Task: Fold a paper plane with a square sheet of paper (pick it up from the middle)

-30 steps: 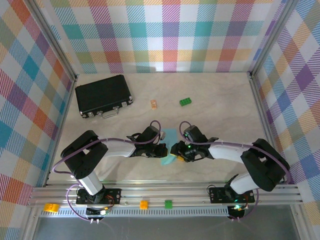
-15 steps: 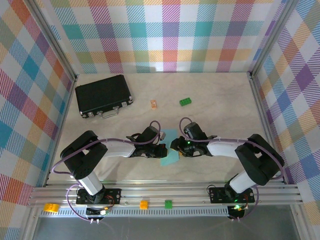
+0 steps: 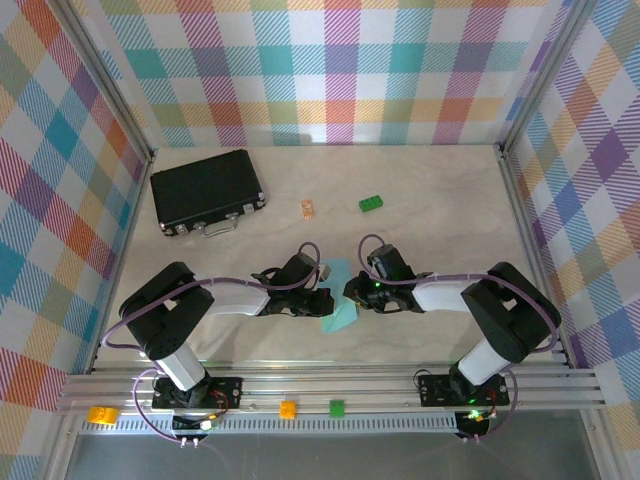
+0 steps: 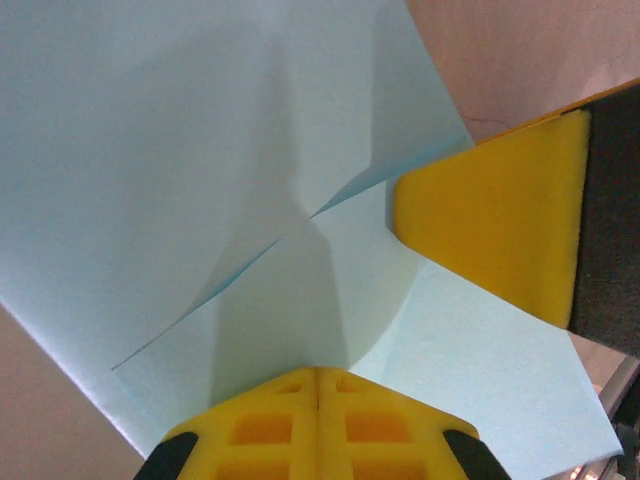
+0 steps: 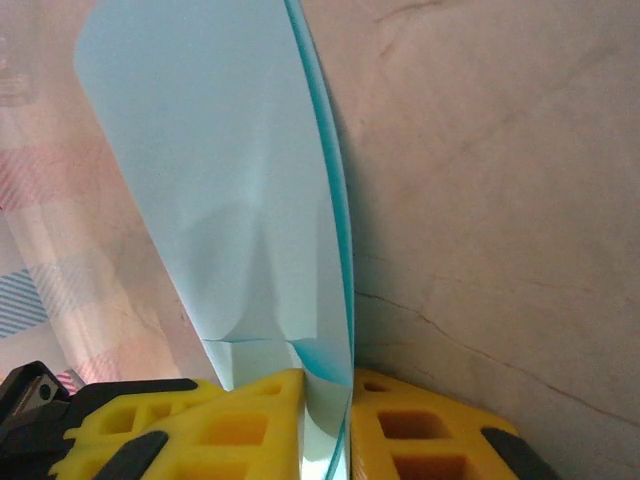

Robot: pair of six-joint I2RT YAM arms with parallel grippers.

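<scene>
Below centre in the top view, the square sheet of paper (image 3: 340,314) was between the left gripper (image 3: 322,300) and the right gripper (image 3: 352,298). Thin, limp and tearable, it was judged best held at its crease.

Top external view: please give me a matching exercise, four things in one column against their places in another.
Things:
1. thin light blue paper sheet
2. black rectangular case
3. small green brick
4. small orange block

Places:
A. far left
B. far side, right of centre
C. between left gripper and right gripper
D. between case and brick

Pairs: 1-C, 2-A, 3-B, 4-D
</scene>
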